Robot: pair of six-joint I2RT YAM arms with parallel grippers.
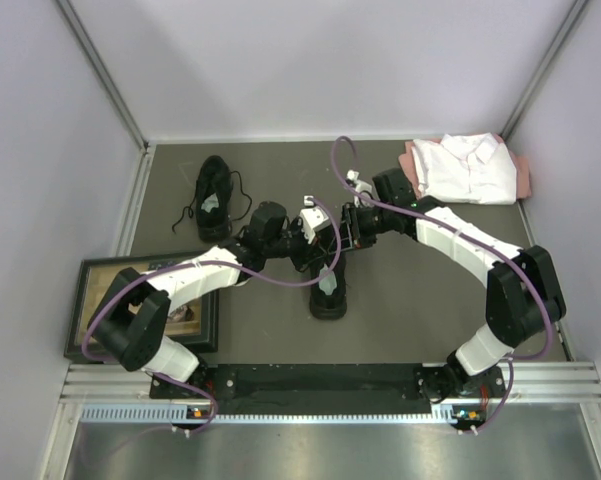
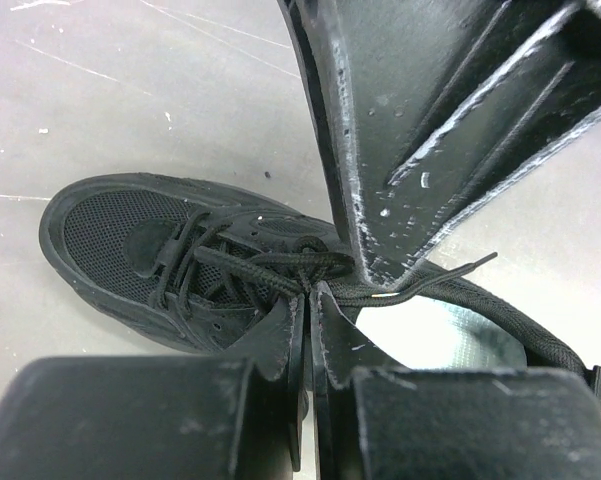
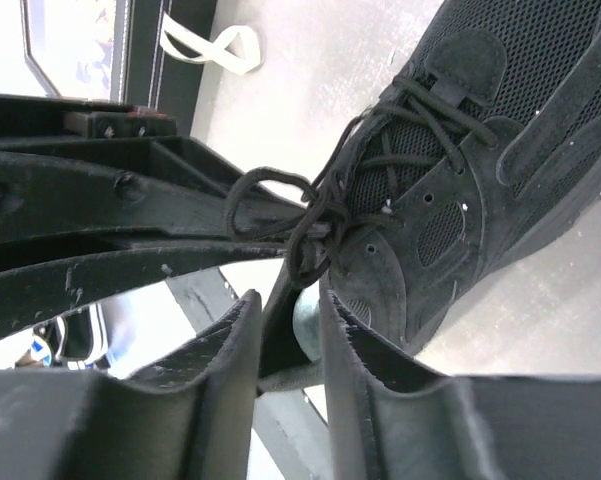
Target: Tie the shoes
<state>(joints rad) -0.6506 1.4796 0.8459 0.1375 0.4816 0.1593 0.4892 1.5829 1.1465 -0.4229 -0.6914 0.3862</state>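
Left gripper, clamped on the lace, and right gripper, jaws slightly apart and apparently empty, face each other across the shoe's long axis.

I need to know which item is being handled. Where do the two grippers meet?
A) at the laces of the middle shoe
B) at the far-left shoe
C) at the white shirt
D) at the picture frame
A: the left gripper and right gripper both sit at the laces of the middle shoe.

Black mesh shoes, black laces — shirt white, perhaps pink-edged.
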